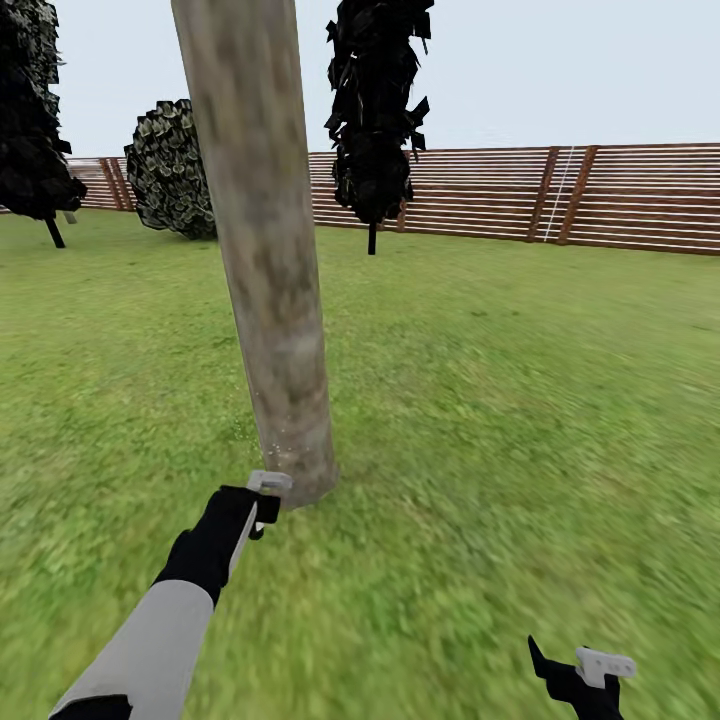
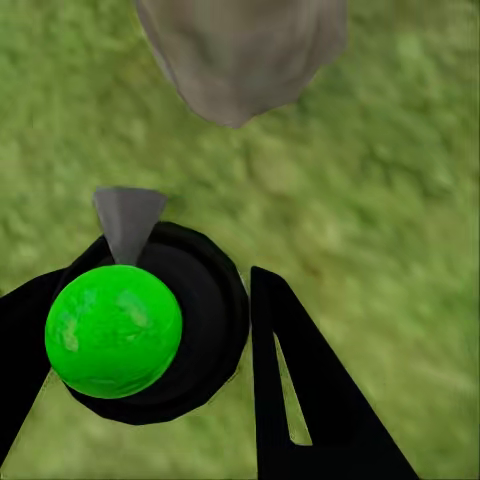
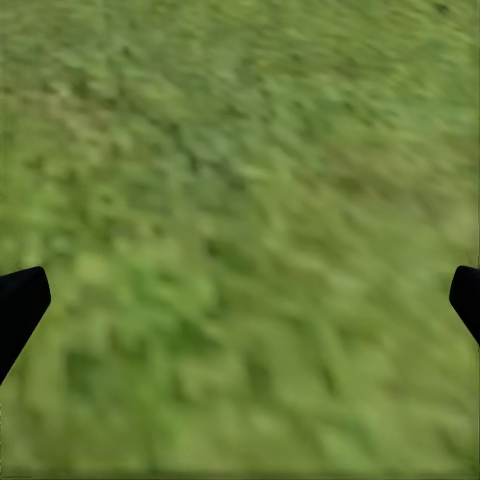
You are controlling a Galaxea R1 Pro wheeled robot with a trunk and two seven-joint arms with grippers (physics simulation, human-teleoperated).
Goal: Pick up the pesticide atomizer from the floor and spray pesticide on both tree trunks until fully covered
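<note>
Atomizer (image 2: 115, 330), one: black body, green ball, grey nozzle, pinched in left gripper (image 1: 265, 497) lower centre-left, at trunk (image 1: 265, 240) base. One thick trunk, two black trees (image 1: 375, 110). Right gripper (image 3: 240, 300) fingers spread over grass (image 1: 500, 400).

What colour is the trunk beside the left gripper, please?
Pale grey-beige trunk with brownish mottling; head view.

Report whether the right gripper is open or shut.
Open: the right gripper has its finger tips at opposite edges of the wrist view, with only grass between them.
</note>
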